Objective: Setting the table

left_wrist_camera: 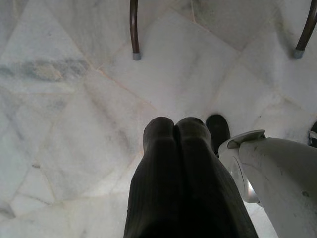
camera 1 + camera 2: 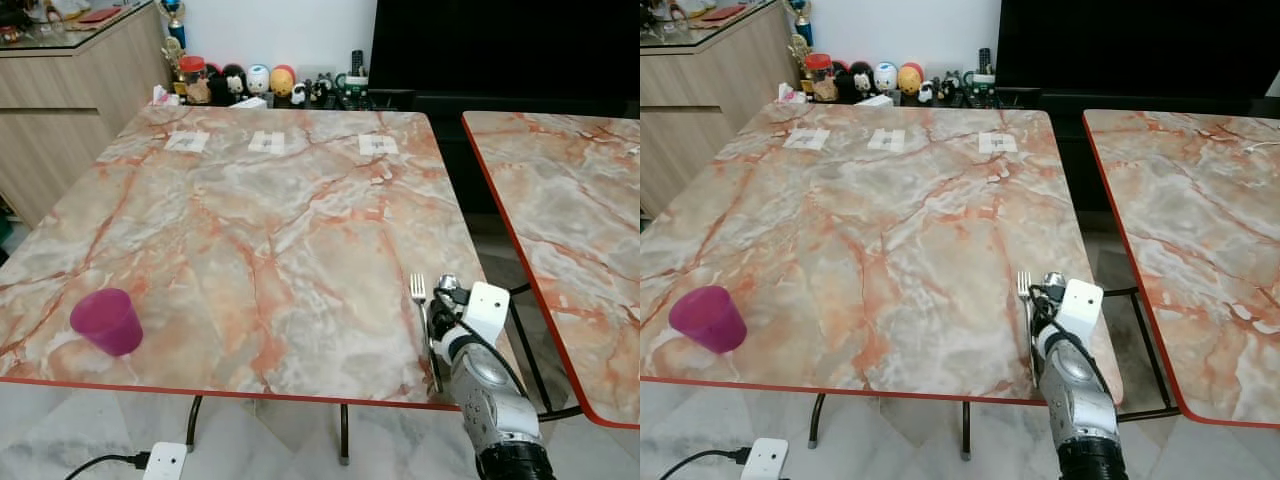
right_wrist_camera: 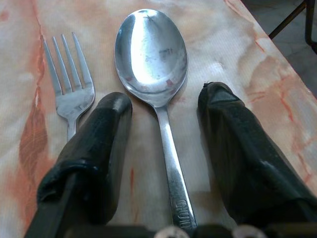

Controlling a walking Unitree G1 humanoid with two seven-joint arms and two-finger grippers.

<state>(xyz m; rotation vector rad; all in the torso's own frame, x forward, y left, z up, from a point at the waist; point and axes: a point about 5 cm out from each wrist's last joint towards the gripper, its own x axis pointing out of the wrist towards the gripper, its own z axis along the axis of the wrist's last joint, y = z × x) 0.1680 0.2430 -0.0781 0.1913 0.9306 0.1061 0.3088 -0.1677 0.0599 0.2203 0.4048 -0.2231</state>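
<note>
Between the right tool's point(image 3: 163, 116) parted fingers lies a spoon point(image 3: 153, 69) beside the fork point(image 2: 418, 292); left tool point(image 1: 174, 130) together.

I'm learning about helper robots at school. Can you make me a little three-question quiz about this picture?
1. True or false: the spoon lies between the open fingers of the right hand.
2. What lies right beside the spoon on the table? A) a knife B) a fork C) a plate
3. Fill the gap: the pink cup stands near the table's front ____ corner.

Key: 1 true. 2 B. 3 left. Extra: the left hand hangs shut above the floor.
</note>
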